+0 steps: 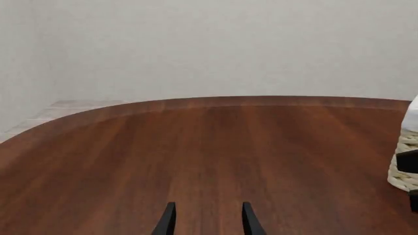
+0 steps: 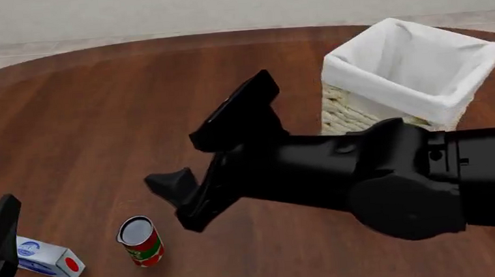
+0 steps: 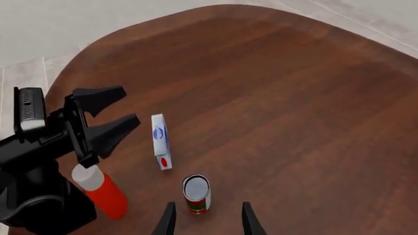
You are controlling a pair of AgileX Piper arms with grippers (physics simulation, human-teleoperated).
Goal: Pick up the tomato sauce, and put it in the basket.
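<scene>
The right gripper point(image 3: 203, 220) has its jaws spread, empty, with the tomato sauce point(image 3: 196, 193) standing upright just ahead between the tips. In the front view the can sits at lower left on the brown surface point(image 2: 98, 123), beside a white-blue carton point(image 2: 50, 259). The left gripper point(image 1: 205, 220) is likewise parted and holds nothing. The basket point(image 2: 409, 78) stands at upper right.
</scene>
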